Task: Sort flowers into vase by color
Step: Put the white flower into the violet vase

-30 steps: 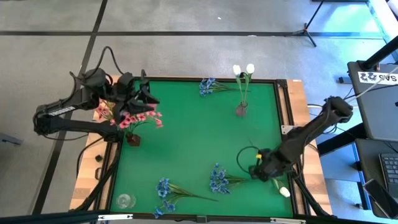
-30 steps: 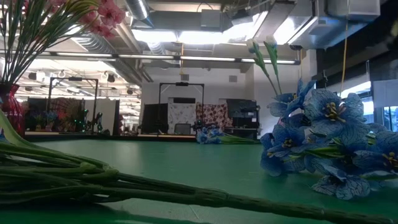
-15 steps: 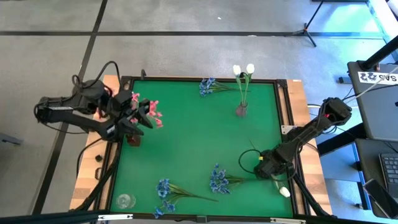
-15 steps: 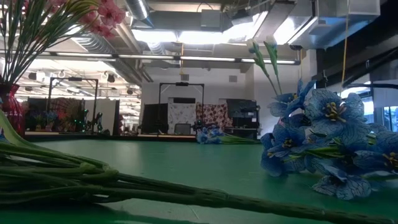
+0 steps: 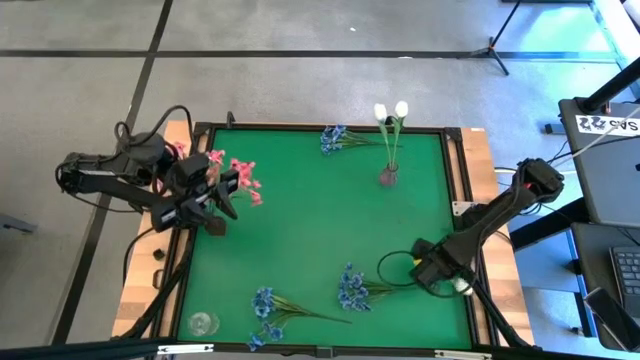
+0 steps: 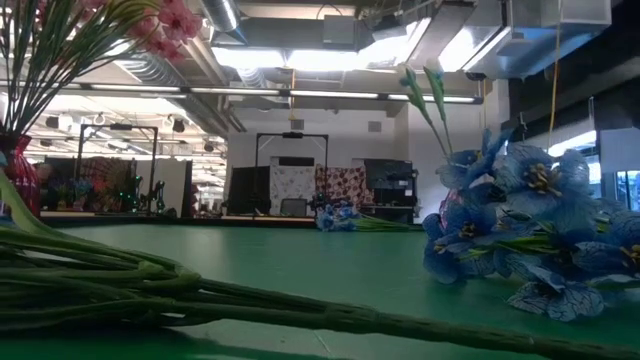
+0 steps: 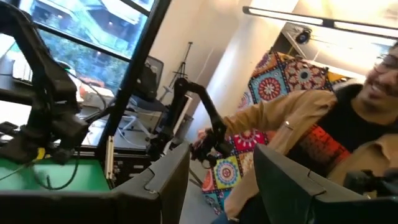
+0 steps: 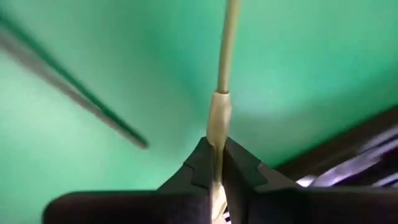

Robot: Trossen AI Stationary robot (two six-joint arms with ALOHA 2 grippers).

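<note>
Right gripper (image 8: 214, 163) is pinched tight on the pale thin stem of the white tulip-like bud (image 5: 461, 288) at the green table's (image 5: 300, 240) near-right edge. Lift straight up, stem vertical, before carrying to the small vase holding two white tulips (image 5: 388, 176). Left gripper (image 5: 222, 190) sits by the pink blossoms (image 5: 240, 180), part open.

White label (image 5: 610, 125) on grey case: perhaps "SVS", blurred.
</note>
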